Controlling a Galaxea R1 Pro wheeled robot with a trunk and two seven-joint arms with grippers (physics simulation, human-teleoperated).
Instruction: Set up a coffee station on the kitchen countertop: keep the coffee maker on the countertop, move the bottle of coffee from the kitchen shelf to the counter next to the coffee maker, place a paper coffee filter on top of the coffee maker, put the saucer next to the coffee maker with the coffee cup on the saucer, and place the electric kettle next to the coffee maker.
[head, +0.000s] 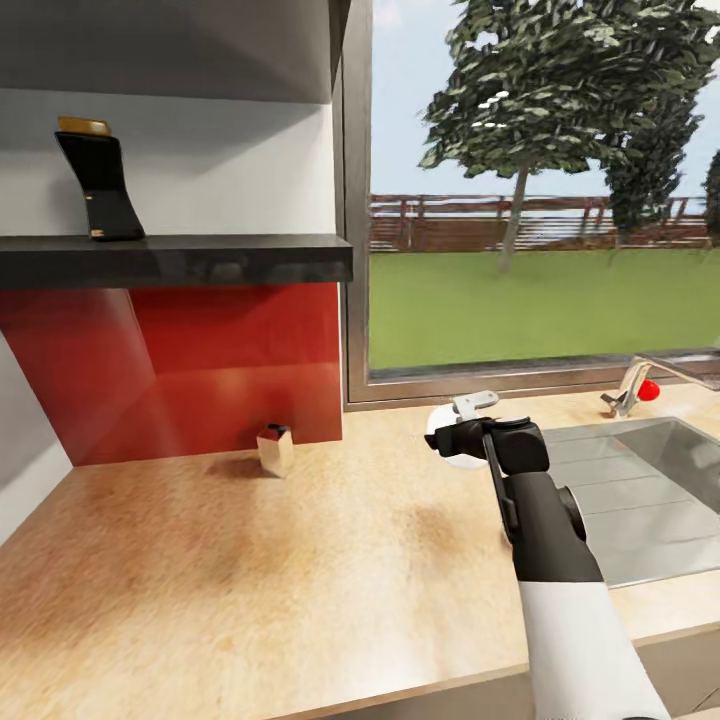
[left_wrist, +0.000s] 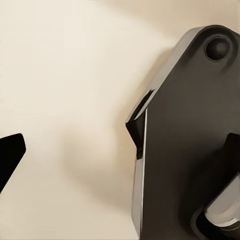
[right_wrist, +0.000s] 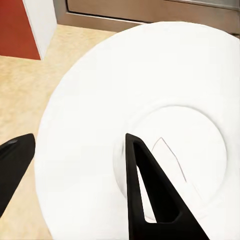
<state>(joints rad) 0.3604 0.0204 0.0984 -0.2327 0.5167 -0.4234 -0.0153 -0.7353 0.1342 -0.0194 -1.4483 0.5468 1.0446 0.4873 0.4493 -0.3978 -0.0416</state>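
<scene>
Bottle of coffee (head: 99, 180): stands upright on the dark kitchen shelf (head: 200, 260) at far left, above the red backsplash (head: 190, 370); dark body, gold cap, flared base. Judged rigid and fairly light, best taken around the narrower body above the base.

Small metal shaker (head: 275, 447): sits on the tabletop (head: 250, 570) just in front of the backsplash, well apart from the right arm.

Left tool (left_wrist: 70, 150): in the left wrist view one dark fingertip sits at one edge and another just shows at the other, with pale blank surface and a broad dark object showing in the wide gap between them; it reads as released and holding nothing.

Saucer (right_wrist: 125, 120): white, round, held just above the tabletop between the shaker and the sink (head: 640, 490), in front of the window (head: 540, 190). Judged stiff, light, glazed and slippery, and breakable if dropped; the rim is the place to pinch.

Right tool (head: 462, 432): clenched on the saucer, one finger (right_wrist: 150, 195) lying across the upper face toward the centre well, the other at the plate's edge.

Setting-down judgement: lower it flat and gently before letting go, since a tilted plate could slide out.

Faucet (head: 640, 385): at far right behind the sink, with a red knob.
</scene>
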